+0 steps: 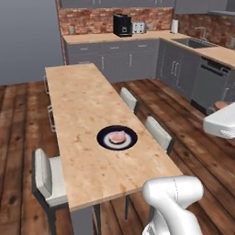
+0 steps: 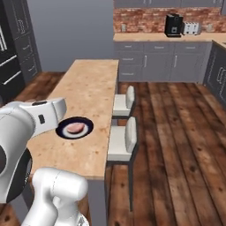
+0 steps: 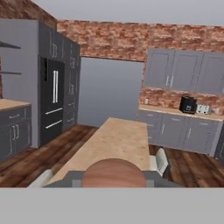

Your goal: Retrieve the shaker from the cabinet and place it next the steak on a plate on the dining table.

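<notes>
Gripper is clamping the shaker (image 3: 113, 173), carrying it high, not yet over the dining table (image 1: 82, 105) — it should be lowering upright just beside the steak (image 1: 118, 136), onto the plate (image 1: 103, 139).

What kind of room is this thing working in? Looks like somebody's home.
A home kitchen with a dining area, computer-rendered. Signs: a long dining table holding a steak on a plate, grey cupboards against a brick wall, and a coffee machine on the counter.

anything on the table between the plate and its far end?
No: bare wood from the plate to the dining table's far end, in both base views.
</notes>
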{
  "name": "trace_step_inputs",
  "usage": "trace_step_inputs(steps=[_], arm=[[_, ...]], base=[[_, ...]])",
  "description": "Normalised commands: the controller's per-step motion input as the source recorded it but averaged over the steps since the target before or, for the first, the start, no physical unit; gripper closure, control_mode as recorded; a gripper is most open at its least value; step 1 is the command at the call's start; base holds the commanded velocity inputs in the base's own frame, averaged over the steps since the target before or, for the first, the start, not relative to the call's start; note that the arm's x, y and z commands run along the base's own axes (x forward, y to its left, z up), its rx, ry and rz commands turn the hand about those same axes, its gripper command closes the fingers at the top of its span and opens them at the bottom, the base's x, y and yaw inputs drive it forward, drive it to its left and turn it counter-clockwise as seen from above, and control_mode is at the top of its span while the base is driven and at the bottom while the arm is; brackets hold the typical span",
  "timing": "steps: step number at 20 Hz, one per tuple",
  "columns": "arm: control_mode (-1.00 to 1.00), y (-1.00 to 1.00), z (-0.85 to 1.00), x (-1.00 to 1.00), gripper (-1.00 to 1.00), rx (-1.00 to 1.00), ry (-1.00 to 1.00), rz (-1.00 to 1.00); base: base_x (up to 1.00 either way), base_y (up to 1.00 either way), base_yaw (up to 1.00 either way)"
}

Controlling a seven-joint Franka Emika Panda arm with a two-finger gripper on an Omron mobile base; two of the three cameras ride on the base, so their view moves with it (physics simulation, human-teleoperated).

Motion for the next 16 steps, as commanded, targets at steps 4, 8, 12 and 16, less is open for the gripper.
trace_step_inputs(steps=[4,8,12,16], arm=[[1.00,0.00,0.00,0.00,1.00,0.00,0.00,0.00],[1.00,0.00,0.00,0.00,1.00,0.00,0.00,0.00],[1.00,0.00,0.00,0.00,1.00,0.00,0.00,0.00],[1.00,0.00,0.00,0.00,1.00,0.00,0.00,0.00]], base=[[0.51,0.00,0.33],[0.59,0.00,0.20],[0.57,0.00,0.27],[0.47,0.00,0.30]])
